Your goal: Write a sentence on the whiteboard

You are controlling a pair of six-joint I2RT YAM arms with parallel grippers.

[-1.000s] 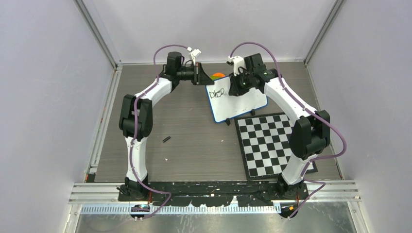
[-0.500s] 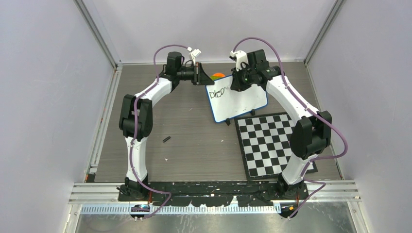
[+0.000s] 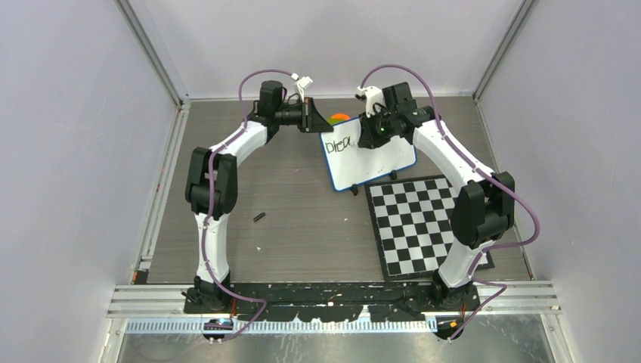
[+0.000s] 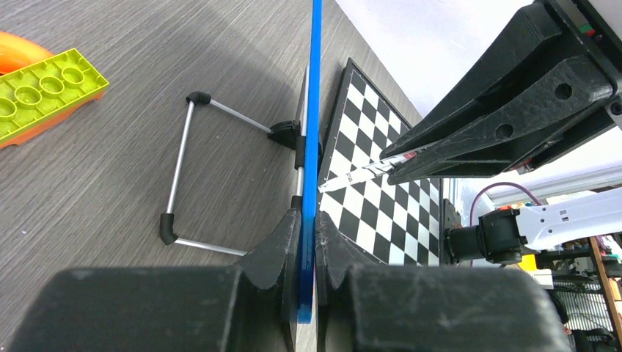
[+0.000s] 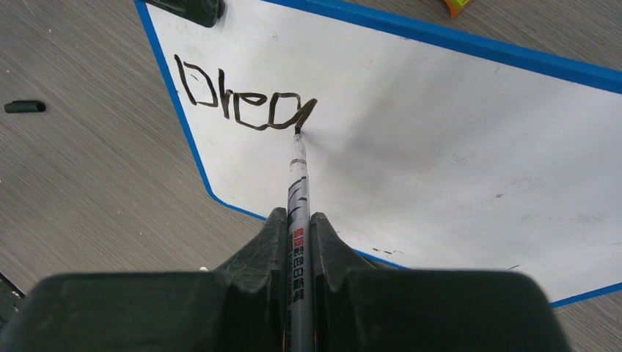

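The whiteboard [image 3: 374,162] with a blue rim stands tilted on its wire stand at the far middle of the table. Black lettering [image 5: 242,103] reading "Drea" runs along its top left; it also shows in the top view [image 3: 338,144]. My left gripper [image 3: 311,117] is shut on the board's blue edge [image 4: 312,147]. My right gripper [image 3: 369,134] is shut on a grey marker [image 5: 297,213]. The marker's tip touches the board at the end of the "a". In the left wrist view the marker [image 4: 367,170] meets the board's face.
A black-and-white checkered board [image 3: 419,223] lies right of the whiteboard. A black marker cap [image 3: 259,217] lies on the table near the left arm. A green and orange brick [image 4: 40,88] sits behind the whiteboard, beside the wire stand [image 4: 183,161].
The right gripper moved the marker on the board; the last letter went from a rough round stroke to a finished "a". The left gripper kept holding the board still.
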